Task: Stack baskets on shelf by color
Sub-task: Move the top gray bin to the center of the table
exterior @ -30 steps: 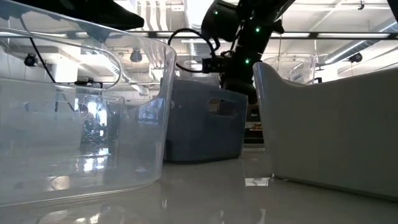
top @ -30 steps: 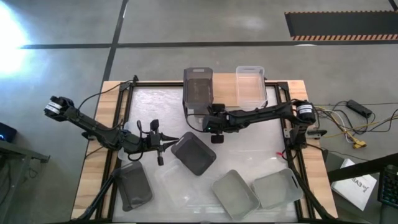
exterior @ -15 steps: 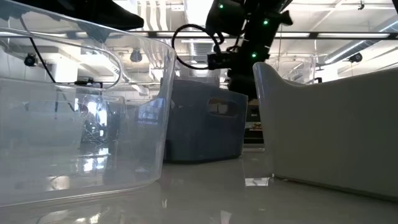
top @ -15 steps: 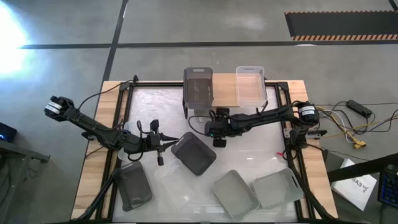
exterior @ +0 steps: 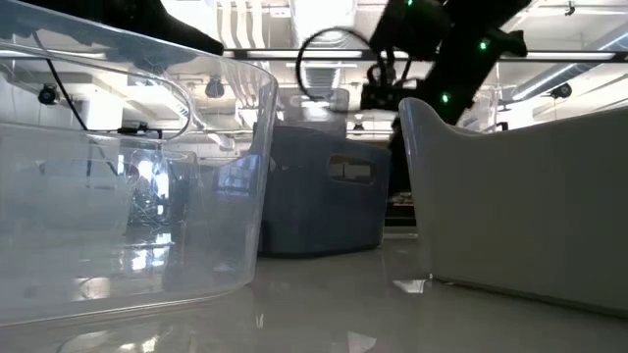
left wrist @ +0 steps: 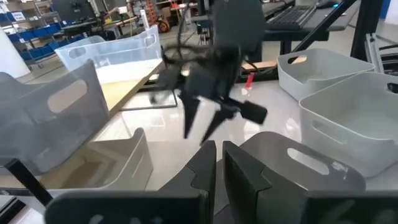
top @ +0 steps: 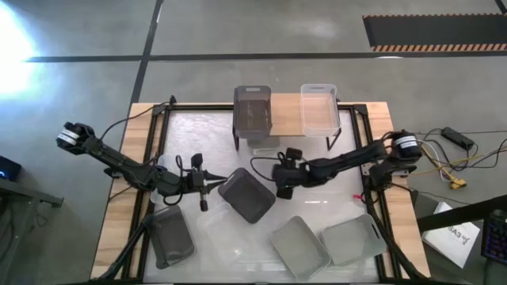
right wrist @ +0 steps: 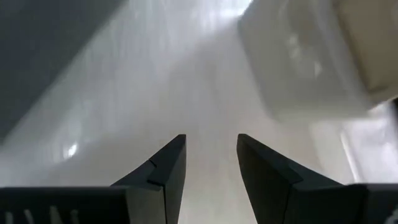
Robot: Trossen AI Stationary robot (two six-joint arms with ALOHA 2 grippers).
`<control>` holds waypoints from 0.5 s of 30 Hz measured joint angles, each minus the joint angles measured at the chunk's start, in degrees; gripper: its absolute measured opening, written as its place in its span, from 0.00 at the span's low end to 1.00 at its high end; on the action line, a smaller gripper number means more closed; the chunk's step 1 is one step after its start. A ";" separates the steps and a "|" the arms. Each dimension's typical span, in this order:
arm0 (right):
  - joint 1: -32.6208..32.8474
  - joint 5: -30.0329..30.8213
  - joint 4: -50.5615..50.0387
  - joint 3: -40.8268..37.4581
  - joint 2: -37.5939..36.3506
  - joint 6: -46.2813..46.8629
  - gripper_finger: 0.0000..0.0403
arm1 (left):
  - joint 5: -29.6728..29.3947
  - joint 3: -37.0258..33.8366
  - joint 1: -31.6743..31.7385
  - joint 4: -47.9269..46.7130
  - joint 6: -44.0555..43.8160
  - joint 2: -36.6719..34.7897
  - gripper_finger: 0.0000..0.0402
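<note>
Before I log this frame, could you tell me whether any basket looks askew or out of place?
The dark basket mid-table sits rotated diagonally, unlike the two squared on the shelf. The light grey pair near the front edge lie skewed too. Nothing looks spilled or damaged.

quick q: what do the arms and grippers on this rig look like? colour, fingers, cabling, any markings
Both arms are dark, slim and jointed. The left gripper and right gripper each have two black, tapered, wedge-shaped fingers. Black cables loop along the links, small green lights show on the right arm, and each base has a pale band.
</note>
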 joint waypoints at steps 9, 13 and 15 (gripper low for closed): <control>-4.23 -0.01 4.56 3.06 -2.64 -19.75 0.42 | 0.33 -0.04 0.00 0.02 0.01 0.00 0.03; -7.76 -0.23 4.19 5.68 0.20 -22.53 0.50 | 0.39 -0.04 0.00 0.03 0.00 0.00 0.03; -8.97 -0.22 3.92 7.17 1.77 -23.33 0.51 | 0.40 -0.04 0.00 0.00 -0.01 0.00 0.03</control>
